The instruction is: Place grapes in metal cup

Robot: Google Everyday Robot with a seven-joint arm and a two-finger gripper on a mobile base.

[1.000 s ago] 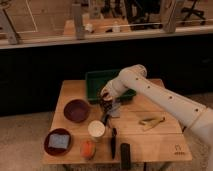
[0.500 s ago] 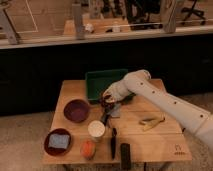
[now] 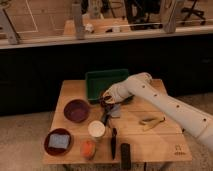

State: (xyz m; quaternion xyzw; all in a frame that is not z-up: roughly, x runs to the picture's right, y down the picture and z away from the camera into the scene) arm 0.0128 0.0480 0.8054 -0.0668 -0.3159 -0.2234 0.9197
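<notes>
**Releasing grapes above one metal cup**

Lying at the near edge of the wooden table (image 3: 165, 142) are one black rectangular block (image 3: 125, 152), one dark utensil (image 3: 114, 142) and one orange fruit (image 3: 88, 148). Left of them sits one dark red bowl (image 3: 58, 141) holding a blue sponge (image 3: 58, 141). Farther in stands one cream-topped cup (image 3: 96, 129), with one yellowish object (image 3: 151, 121) to the right. Beyond that, one purple bowl (image 3: 76, 110) sits on the left and one metal cup (image 3: 115, 111) near the middle. Just left of and above that cup, the gripper (image 3: 106, 100) hangs on the white arm (image 3: 165, 107), releasing the dark grapes (image 3: 107, 103). Farthest back lies one green tray (image 3: 98, 80).
</notes>
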